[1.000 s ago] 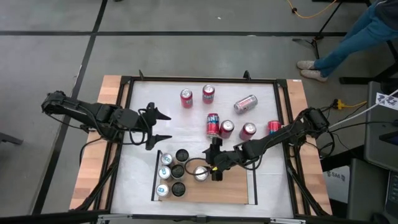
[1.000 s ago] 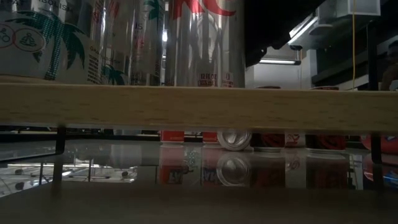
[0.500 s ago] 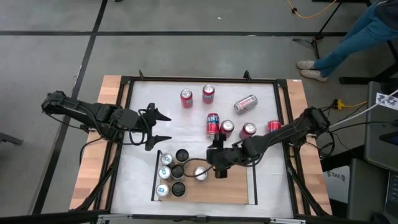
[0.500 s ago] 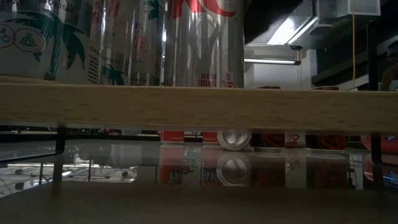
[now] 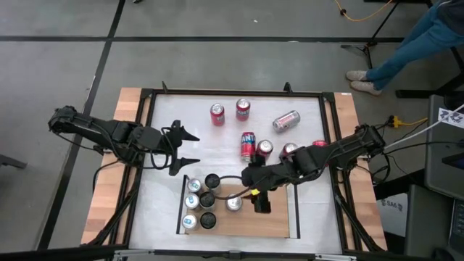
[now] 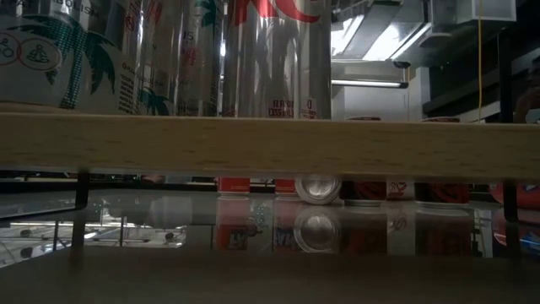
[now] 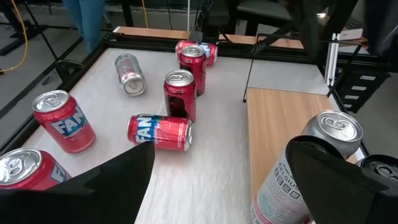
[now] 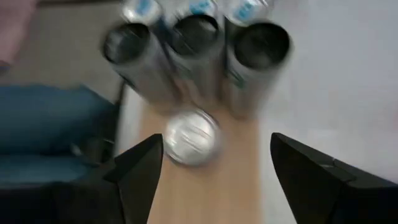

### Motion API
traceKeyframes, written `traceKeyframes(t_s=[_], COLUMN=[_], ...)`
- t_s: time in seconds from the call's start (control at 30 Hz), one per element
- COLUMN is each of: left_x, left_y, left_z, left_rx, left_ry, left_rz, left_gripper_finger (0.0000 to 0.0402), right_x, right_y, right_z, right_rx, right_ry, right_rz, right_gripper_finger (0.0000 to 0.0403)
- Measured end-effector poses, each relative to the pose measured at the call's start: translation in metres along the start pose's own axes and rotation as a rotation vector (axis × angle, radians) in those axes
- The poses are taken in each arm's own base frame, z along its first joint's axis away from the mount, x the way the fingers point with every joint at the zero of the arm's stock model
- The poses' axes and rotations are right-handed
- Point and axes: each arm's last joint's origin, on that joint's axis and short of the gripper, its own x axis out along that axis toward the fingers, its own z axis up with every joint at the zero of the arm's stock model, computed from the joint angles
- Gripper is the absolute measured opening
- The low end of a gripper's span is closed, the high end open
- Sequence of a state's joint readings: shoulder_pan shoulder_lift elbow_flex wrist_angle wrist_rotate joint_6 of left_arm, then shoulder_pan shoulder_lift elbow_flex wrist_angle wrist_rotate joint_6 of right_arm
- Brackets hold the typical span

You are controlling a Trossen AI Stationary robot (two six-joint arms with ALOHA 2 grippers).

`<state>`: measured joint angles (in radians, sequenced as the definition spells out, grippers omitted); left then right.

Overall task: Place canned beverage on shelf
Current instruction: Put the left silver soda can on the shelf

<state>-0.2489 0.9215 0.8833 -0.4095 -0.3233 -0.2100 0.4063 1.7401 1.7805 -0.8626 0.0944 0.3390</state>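
The shelf (image 5: 250,221) is a light-wood panel with black rails near the table's front edge. Several cans stand upright on its left part in the high view. The nearest to my right gripper is a silver-topped can (image 5: 233,204), also seen in the right wrist view (image 8: 191,138), standing alone on its base on the wood. My right gripper (image 5: 256,191) hovers open above and just right of that can, its fingers (image 8: 140,171) wide apart and touching nothing. My left gripper (image 5: 194,148) waits open at the table's left, above the white tabletop.
Several red cans (image 5: 264,150) stand or lie on the white tabletop (image 5: 217,152) beyond the shelf, and a silver can (image 5: 286,120) lies on its side at the far right. The shelf's right half is bare wood. A person's legs (image 5: 413,43) show beyond the table's far right corner.
My right gripper has risen from beside the silver-topped can on the shelf and has tipped to point more steeply down. The can has stayed upright where it was. In the low view the dark arm has left the space above the shelf.
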Motion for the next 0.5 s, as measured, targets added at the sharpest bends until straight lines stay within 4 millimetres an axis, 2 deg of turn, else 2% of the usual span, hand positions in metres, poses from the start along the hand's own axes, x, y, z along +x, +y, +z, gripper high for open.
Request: traceKeyframes(t_s=[0.17,0.5], left_x=[0.000,0.000], left_y=[0.000,-0.001], left_z=[0.000,0.000], left_rx=[0.000,0.003], left_ry=[0.000,0.004], left_rz=[0.000,-0.021], left_gripper_finger=[0.0359,0.0359], right_x=[0.008,0.043], right_y=[0.013,0.043], right_z=[0.003,-0.014], right_rx=[0.053,0.053], right_ry=[-0.071,-0.074], right_rz=[0.015,-0.131], right_gripper_finger=[0.0287,0.0287])
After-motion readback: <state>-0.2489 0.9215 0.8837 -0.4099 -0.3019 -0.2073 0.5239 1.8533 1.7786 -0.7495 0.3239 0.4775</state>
